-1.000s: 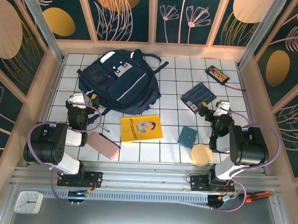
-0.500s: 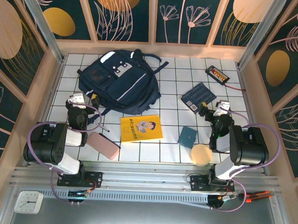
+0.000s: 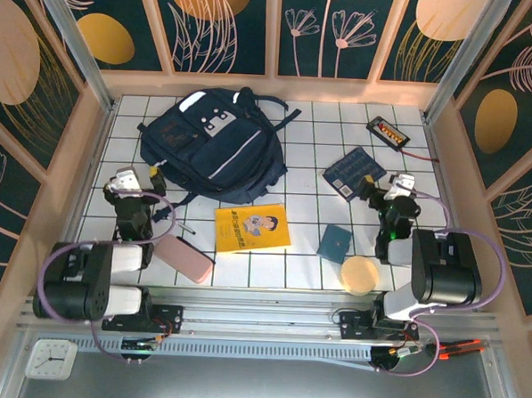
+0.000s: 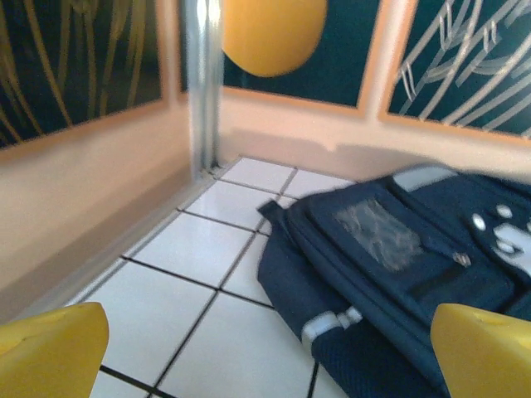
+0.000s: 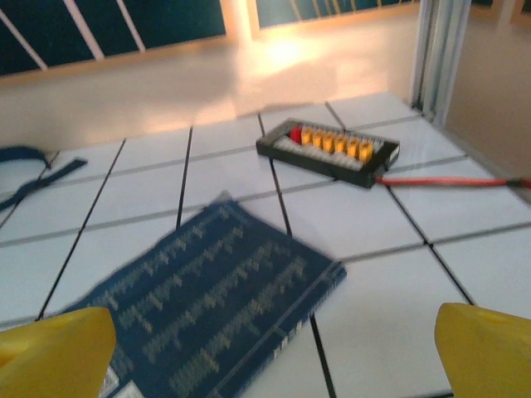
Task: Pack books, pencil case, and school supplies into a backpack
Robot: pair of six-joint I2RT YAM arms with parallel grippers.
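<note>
The navy-blue backpack [image 3: 211,143] lies flat at the back left, and its side [image 4: 398,265] shows in the left wrist view. My left gripper [image 3: 131,179] hovers open just left of its lower edge; its yellow fingertips [image 4: 50,348] stand wide with nothing held between them. The yellow book [image 3: 252,227] lies mid-table, with the pink pencil case [image 3: 184,258] and a thin black pen [image 3: 179,222] to its left. My right gripper [image 3: 387,187] is open and empty beside the navy book [image 3: 355,171] [image 5: 207,315]. A teal pad [image 3: 335,243] lies near it.
A black device with orange buttons [image 3: 386,130] [image 5: 328,149] and its orange cable [image 5: 448,180] lie at the back right. A round tan disc [image 3: 361,274] sits near the front edge. Pink walls [image 4: 83,191] close in the table on three sides.
My left arm has swung left, away from the backpack's strap side. My right gripper has shifted slightly right and back. Both stay open, and nothing on the table has moved.
</note>
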